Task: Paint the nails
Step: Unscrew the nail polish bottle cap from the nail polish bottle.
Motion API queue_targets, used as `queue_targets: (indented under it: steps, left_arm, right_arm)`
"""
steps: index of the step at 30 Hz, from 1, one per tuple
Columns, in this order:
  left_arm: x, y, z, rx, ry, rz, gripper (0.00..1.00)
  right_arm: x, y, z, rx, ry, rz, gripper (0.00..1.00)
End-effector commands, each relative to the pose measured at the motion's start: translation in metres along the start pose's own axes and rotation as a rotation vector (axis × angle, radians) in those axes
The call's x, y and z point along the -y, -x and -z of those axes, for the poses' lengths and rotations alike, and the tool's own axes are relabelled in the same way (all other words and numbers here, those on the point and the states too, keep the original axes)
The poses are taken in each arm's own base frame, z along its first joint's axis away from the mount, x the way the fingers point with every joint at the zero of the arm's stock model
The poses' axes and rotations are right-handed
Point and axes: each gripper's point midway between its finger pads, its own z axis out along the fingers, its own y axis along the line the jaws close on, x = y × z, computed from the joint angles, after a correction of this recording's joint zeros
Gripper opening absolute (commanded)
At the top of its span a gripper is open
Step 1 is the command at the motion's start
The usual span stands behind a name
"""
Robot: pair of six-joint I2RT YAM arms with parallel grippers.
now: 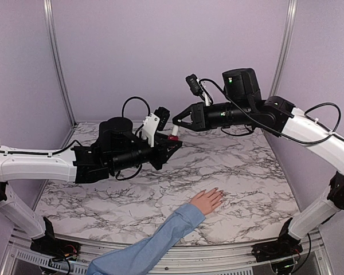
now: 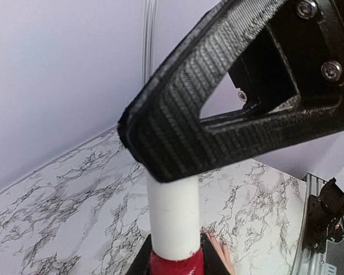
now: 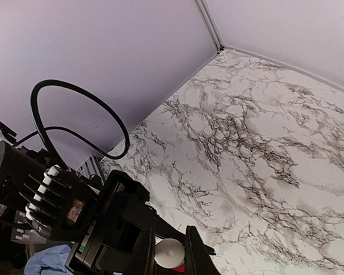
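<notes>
Bottle (image 2: 176, 264) of red polish hangs mid-air clamped in left gripper (image 1: 173, 141), level right gripper (image 1: 176, 124) pinching its white cap (image 2: 173, 217).

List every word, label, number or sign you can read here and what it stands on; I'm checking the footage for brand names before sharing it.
No text can be read in any view.
No label shows on the red bottle or its white cap.
The pale patches on the left arm's wrist are too blurred to read.
</notes>
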Motion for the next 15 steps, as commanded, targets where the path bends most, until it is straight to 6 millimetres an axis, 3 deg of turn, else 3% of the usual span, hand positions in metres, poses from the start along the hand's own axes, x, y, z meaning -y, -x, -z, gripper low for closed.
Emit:
queue_targets:
  steps: [1, 6, 10, 15]
  left_arm:
    - [0.021, 0.016, 0.002, 0.049, -0.131, -0.015, 0.00]
    - [0.053, 0.030, 0.018, 0.110, -0.349, -0.041, 0.00]
    - [0.084, 0.044, 0.034, 0.137, -0.547, -0.051, 0.00]
    - [0.104, 0.063, 0.047, 0.154, -0.676, -0.023, 0.00]
  right_arm:
    - [-0.044, 0.011, 0.010, 0.023, 0.173, 0.085, 0.00]
    - [-0.057, 0.015, 0.019, 0.036, 0.220, 0.166, 0.00]
    - [-0.082, 0.020, 0.034, 0.048, 0.335, 0.246, 0.00]
    - [-0.103, 0.021, 0.053, 0.068, 0.429, 0.338, 0.00]
